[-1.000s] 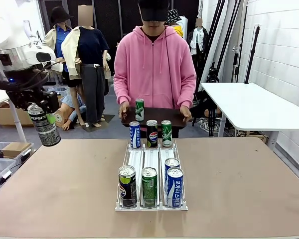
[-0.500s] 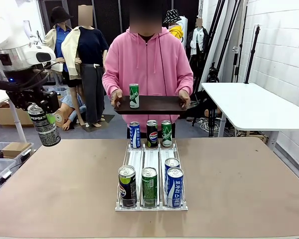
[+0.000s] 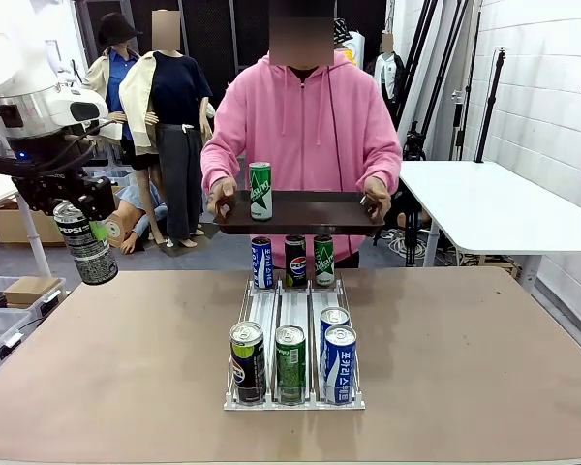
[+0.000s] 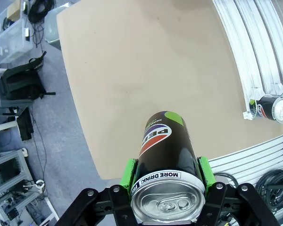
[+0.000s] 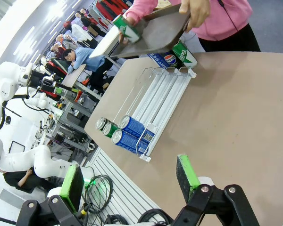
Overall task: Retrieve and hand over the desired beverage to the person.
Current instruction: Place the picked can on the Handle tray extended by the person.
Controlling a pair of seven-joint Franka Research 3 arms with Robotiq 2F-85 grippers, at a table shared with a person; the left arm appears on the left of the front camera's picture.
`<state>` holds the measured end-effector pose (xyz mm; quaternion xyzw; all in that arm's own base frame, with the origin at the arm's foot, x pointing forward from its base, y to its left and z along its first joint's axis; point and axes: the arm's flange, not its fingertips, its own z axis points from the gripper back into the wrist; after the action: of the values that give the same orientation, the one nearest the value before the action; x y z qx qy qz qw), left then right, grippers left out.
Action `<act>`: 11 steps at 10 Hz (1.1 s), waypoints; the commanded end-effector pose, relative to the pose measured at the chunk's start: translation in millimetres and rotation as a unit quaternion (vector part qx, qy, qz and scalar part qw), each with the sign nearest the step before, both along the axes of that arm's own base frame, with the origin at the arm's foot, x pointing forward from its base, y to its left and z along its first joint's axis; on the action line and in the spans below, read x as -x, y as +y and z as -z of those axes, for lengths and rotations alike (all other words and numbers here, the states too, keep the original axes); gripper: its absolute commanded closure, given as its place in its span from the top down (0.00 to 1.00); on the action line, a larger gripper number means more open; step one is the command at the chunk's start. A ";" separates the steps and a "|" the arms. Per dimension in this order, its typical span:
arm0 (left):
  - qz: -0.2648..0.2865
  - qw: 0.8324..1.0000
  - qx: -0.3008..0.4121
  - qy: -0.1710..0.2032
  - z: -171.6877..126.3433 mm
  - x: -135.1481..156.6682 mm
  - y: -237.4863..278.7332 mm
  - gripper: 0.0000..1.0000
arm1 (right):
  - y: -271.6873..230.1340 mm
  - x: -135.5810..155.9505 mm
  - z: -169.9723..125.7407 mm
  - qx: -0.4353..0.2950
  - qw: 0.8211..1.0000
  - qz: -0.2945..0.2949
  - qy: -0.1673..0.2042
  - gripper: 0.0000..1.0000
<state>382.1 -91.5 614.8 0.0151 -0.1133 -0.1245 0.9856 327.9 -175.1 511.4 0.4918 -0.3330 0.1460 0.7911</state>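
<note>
Between the left gripper's (image 4: 166, 188) green pads a black Pepsi can (image 4: 167, 155) is clamped, off the table's (image 3: 126, 368) left edge. Far across from it, a tray (image 3: 300, 211) carrying a green can (image 3: 260, 190) is held by the person (image 3: 300, 116). Right gripper (image 5: 129, 179) is spread wide, empty.

Pink-hooded person (image 3: 300, 126), dark tray (image 3: 305, 211), green can (image 3: 260, 191)

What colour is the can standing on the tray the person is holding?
Green, with white lettering. The can on the dark tray shows best in the front view.
</note>
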 end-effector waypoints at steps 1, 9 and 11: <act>-0.002 1.000 0.001 -0.007 -7.0 0.3 1.7 0.00 | 0.6 -2.1 -1.3 -0.013 1.000 0.000 -0.010 1.00; -0.012 0.998 0.030 0.047 -25.0 -0.8 -24.1 0.00 | 0.6 -2.1 -1.3 -0.013 1.000 0.000 -0.010 1.00; -0.005 0.998 0.012 0.054 -41.7 1.0 -47.4 0.00 | 0.6 -2.1 -1.3 -0.013 1.000 0.000 -0.010 1.00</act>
<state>375.5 -126.1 638.7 -0.0068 -0.0694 -0.1250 0.9897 328.0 -175.1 511.4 0.4918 -0.3330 0.1460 0.7911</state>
